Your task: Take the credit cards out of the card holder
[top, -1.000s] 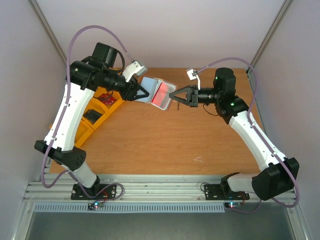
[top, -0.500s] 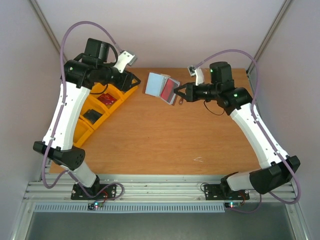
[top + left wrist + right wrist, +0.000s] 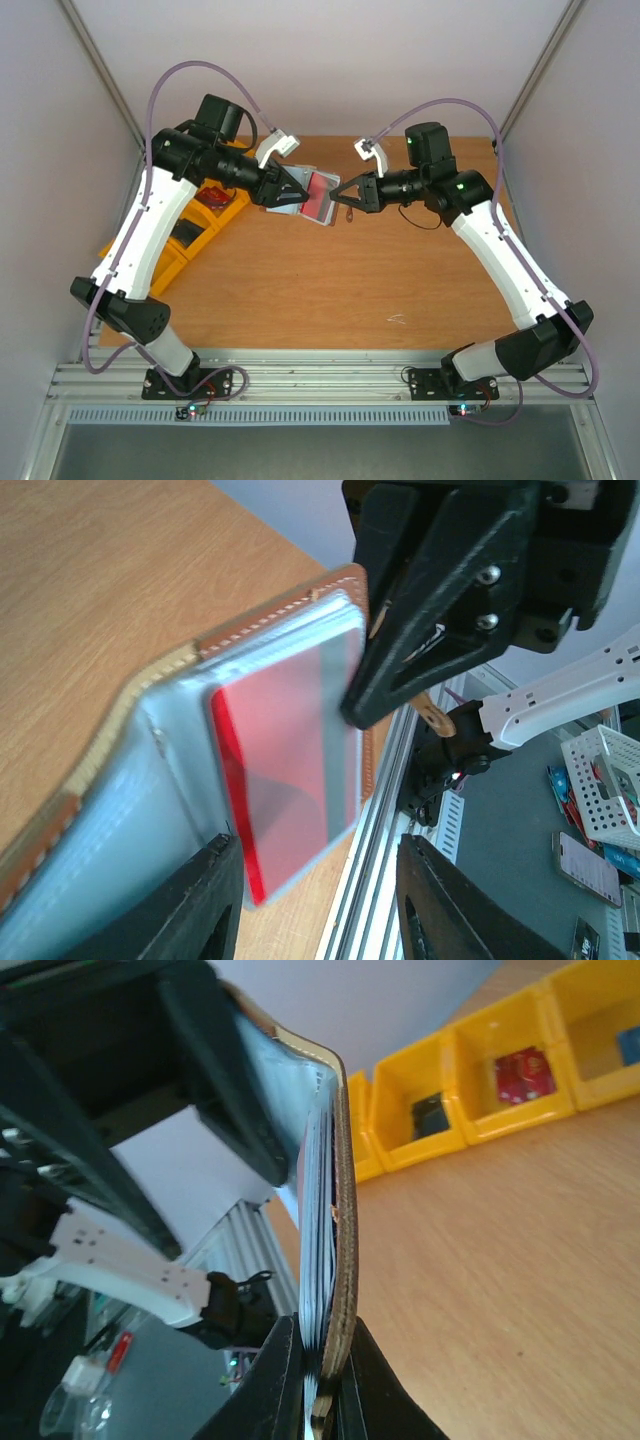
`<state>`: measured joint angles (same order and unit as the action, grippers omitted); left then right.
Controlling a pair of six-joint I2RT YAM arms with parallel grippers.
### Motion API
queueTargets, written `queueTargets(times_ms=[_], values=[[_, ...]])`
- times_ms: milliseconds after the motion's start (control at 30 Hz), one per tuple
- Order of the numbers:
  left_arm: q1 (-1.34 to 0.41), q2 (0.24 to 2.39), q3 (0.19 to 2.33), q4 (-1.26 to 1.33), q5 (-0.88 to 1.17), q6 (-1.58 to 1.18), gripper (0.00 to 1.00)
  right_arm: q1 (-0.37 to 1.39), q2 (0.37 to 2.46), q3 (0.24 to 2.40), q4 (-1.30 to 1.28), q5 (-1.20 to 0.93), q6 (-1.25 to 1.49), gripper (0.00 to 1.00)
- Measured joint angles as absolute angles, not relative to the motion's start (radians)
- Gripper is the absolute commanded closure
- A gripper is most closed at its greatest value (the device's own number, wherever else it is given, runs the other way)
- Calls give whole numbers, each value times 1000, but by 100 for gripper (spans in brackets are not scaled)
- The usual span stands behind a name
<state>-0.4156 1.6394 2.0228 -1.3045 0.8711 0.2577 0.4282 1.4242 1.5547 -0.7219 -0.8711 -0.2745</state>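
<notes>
Top view: the right gripper is clamped on the small brown bifold card holder; the left gripper tips are hard to separate from it. Left wrist view: the left fingers are parted, with the blurred corner of a flat red credit card lying between them. Right wrist view: the holder is seen edge-on, its cards hidden.

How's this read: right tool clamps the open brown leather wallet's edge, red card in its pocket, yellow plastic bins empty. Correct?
Not empty: the right wrist view shows the yellow plastic bins holding a red item and a dark one. Rest stands: right tool clamps the brown leather wallet's edge, red card in its pocket.
</notes>
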Motion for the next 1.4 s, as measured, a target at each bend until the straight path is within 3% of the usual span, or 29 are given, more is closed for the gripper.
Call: queueTargets(times_ms=[333,533,633,867,1400], values=[[-407,1627,2021,-1303,906,270,64,429,1401,1555,-680,-1003,-286,99],[-407,1611,1972,-1274,966,239,79,433,1401,1555,-663,-1016,-272,99],[-403,1612,1973,-1270,969,225,81,433,1401,1555,-661,-1019,-266,99],[-402,1615,1974,-1262,978,212,76,434,1402,1564,-661,-1006,-257,99],[-383,1663,2036,-1226,892,134,77,461,1471,1641,-668,-799,-208,99]])
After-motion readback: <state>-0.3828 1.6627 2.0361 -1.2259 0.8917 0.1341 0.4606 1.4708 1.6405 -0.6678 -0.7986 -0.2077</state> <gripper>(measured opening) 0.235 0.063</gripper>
